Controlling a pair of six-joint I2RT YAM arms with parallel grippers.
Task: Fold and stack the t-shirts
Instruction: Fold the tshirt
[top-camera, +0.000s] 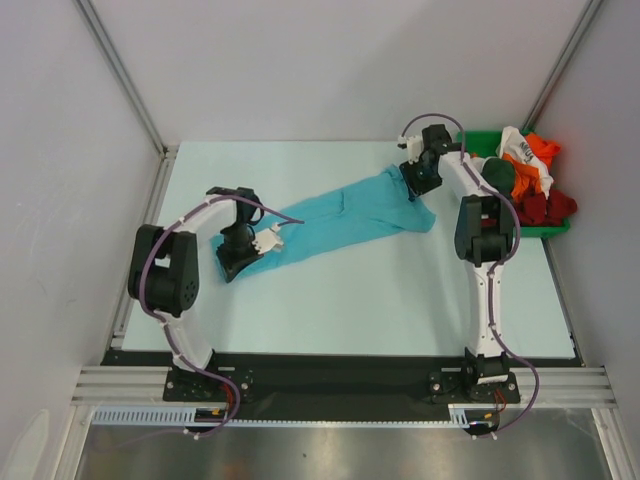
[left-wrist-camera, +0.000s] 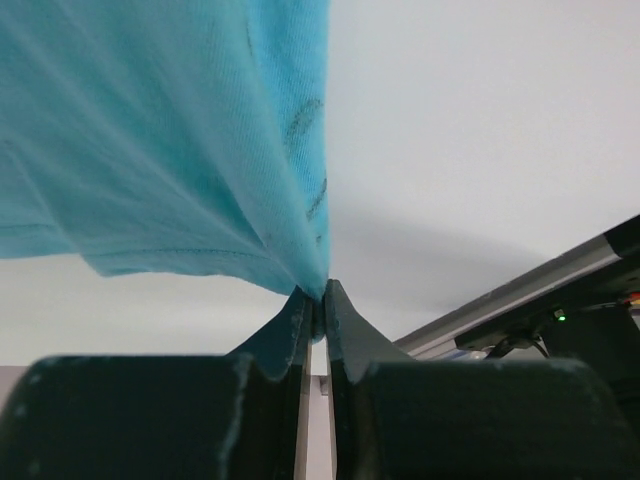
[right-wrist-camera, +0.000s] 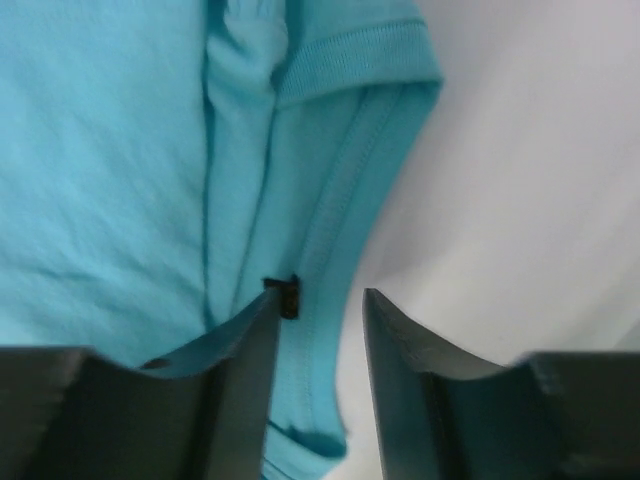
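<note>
The turquoise shirt (top-camera: 340, 222) lies pulled into a long band across the table (top-camera: 400, 300). Its long axis runs slantwise: one end points toward the green bin (top-camera: 482, 135), and the other points away from it, toward the near left. The end nearer the bin is the broader one, lying just beside it. The other end stays a fairly wide band well away from the bin.

The overhead view alone shows this whole line, along with the heap of other shirts (top-camera: 530, 180) in the bin. It does not show how either pincer stands.

The left wrist view shows the left pincer (left-wrist-camera: 320, 295) pressed together on a fold of the cloth (left-wrist-camera: 150, 130), which fans upward from the tips. In the right wrist view the right pincer (right-wrist-camera: 322, 295) is spread, with a stitched hem of the shirt (right-wrist-camera: 100, 150) lying in the gap.

The right arm covers part of the shirt's end near the bin. How many shirts are in the heap cannot be told.
</note>
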